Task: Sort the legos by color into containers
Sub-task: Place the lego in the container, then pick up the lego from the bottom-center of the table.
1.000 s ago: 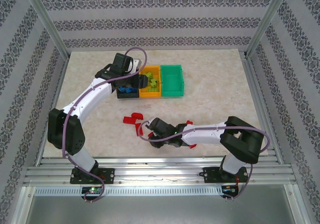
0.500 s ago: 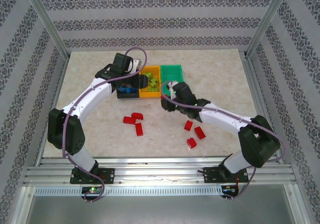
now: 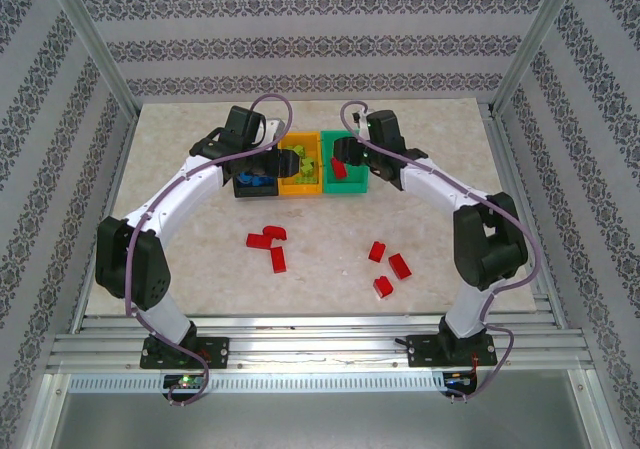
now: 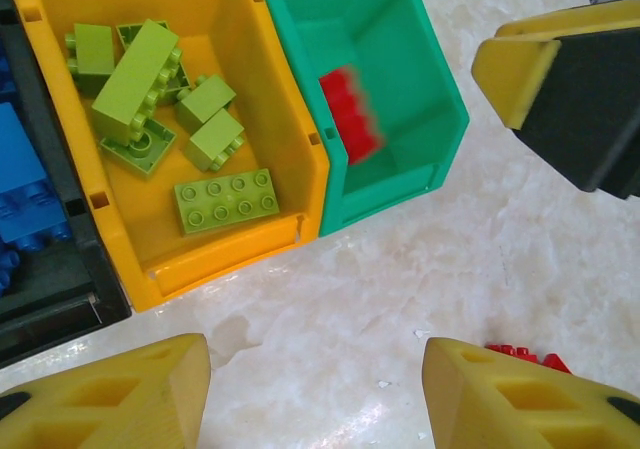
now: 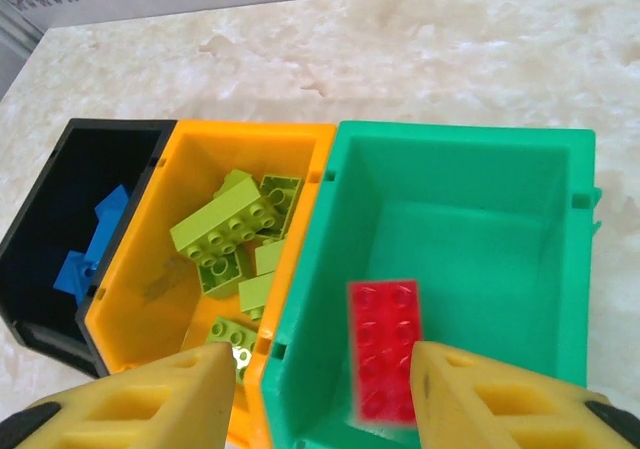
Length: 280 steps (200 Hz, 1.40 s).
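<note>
your top external camera is sitting high behind the arm bases, looking forward and down over the whole counter (image 3: pixel 440 219). your left wrist camera is hanging close above the bins, peering almost straight down past the left fingers (image 4: pixel 110 394). your right wrist camera is hovering just as near, tilting toward the far wall over the right fingers (image 5: pixel 150 399). all three are sharing the black bin (image 3: pixel 255 193), orange-yellow bin (image 3: pixel 300 191) and green bin (image 3: pixel 350 186).
</note>
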Motion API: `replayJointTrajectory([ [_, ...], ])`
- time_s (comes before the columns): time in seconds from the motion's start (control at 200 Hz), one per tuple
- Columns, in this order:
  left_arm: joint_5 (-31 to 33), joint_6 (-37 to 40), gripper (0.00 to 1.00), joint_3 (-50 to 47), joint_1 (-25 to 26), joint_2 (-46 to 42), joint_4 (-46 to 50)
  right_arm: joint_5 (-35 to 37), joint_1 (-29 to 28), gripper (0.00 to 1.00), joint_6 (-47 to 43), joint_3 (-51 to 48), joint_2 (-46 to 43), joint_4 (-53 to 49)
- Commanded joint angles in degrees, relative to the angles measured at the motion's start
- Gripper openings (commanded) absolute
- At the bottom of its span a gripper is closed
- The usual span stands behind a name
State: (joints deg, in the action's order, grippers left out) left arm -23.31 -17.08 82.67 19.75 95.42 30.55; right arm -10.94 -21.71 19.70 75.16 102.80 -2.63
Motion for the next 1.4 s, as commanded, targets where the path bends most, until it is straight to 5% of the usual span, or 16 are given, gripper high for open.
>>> replayJointTrajectory([
  [0.0, -2.1, -1.4, 0.59, 1.7, -0.9, 0.1, -1.4, -2.4, -0.3, 0.51, 0.6, -0.7, -0.8, 0.1],
  [0.804, -3.3, -0.8, 0.58, 1.7, -1.5, 1.1, -1.3, 0.4, -1.3, 0.54, 2.1, -36.2, -26.1, -11.9],
  [1.059, -3.8, -0.8, 0.58, 1.6, -1.5, 1.1, -1.5, 5.8, -2.8, 0.58, 3.8, -36.9, -28.8, -21.9],
  [1.394, -4.2, -1.0, 0.59, 1.6, -1.5, 0.7, -1.7, 6.9, -7.2, 0.59, 4.6, -35.4, -24.2, -20.7],
])
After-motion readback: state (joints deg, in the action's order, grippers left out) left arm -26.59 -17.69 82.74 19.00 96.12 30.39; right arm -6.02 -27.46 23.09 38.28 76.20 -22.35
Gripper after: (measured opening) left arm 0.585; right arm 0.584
